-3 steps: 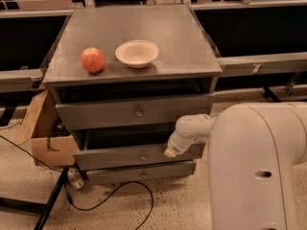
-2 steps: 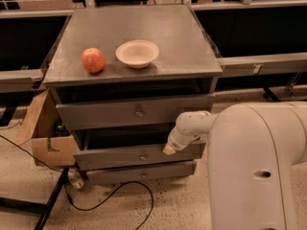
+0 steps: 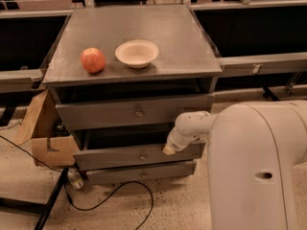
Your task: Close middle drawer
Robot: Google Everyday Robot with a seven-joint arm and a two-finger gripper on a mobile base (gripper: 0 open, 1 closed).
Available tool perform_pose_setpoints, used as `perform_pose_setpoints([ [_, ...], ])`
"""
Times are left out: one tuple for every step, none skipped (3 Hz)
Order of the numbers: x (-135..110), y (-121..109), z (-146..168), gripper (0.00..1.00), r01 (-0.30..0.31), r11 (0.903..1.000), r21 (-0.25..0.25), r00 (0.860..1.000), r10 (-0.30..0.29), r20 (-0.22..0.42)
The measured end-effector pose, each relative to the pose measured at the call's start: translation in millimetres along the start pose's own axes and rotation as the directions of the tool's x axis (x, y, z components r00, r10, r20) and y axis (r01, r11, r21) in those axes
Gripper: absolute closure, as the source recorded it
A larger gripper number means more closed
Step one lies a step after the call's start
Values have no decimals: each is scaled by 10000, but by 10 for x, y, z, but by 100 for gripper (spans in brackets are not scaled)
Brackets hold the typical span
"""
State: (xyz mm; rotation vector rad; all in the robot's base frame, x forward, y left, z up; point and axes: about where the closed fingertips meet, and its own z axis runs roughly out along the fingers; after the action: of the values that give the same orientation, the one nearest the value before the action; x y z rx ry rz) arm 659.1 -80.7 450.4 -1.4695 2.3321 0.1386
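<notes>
The middle drawer (image 3: 115, 156) is a wide grey front with a small round knob (image 3: 142, 156). It stands pulled out further than the top drawer (image 3: 110, 113) and the lowest drawer (image 3: 139, 172), with a dark gap above it. My gripper (image 3: 169, 150) is at the end of my white arm (image 3: 192, 126) and sits against the right part of the middle drawer's front, at its top edge.
A red apple (image 3: 93, 60) and a white bowl (image 3: 137, 52) sit on the cabinet top (image 3: 182, 47). A cardboard box (image 3: 41, 138) stands at the cabinet's left. A black cable (image 3: 110, 200) lies on the floor in front. My white body (image 3: 259, 166) fills the lower right.
The gripper has barely moved along the middle drawer's front. The drawer looks about as far out as before.
</notes>
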Motion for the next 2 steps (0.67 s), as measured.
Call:
perform_pose_setpoints([
  [-35,-45,-14,74,-22,9999,99,10000,22,67],
  [-35,-36,-24,50,-33,9999,133,10000,32,92],
])
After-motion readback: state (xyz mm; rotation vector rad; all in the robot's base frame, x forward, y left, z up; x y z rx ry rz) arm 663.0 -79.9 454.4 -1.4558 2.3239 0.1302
